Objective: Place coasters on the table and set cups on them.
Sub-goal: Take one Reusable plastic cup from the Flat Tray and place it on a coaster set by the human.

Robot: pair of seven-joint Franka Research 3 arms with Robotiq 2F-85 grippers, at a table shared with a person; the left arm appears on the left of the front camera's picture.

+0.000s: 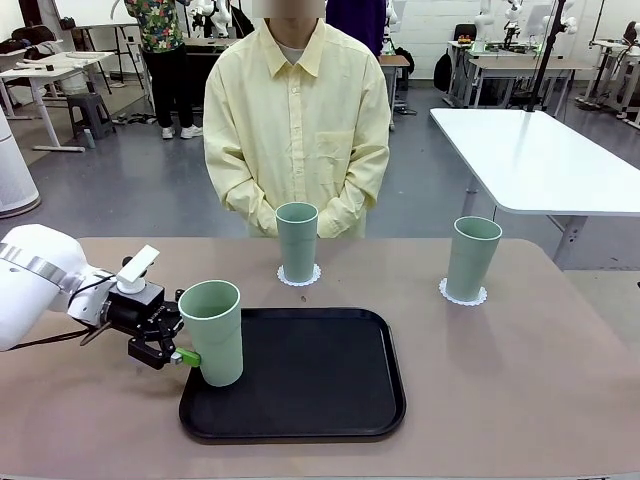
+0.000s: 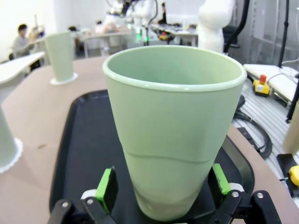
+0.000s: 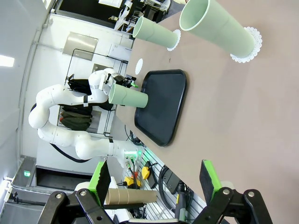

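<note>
One mint-green cup stands upright on the left edge of the black tray. My left gripper is open, with its green pads on either side of that cup's base. Two other cups stand on lacy white coasters on the tan table. In the right wrist view a bare coaster lies on the table beyond the tray. My right gripper hangs high above the table, open, with nothing between its fingers.
A person in a pale yellow shirt stands at the far edge with hands clasped, just behind the middle cup. A white table stands at the back right. Bare tabletop lies right of the tray.
</note>
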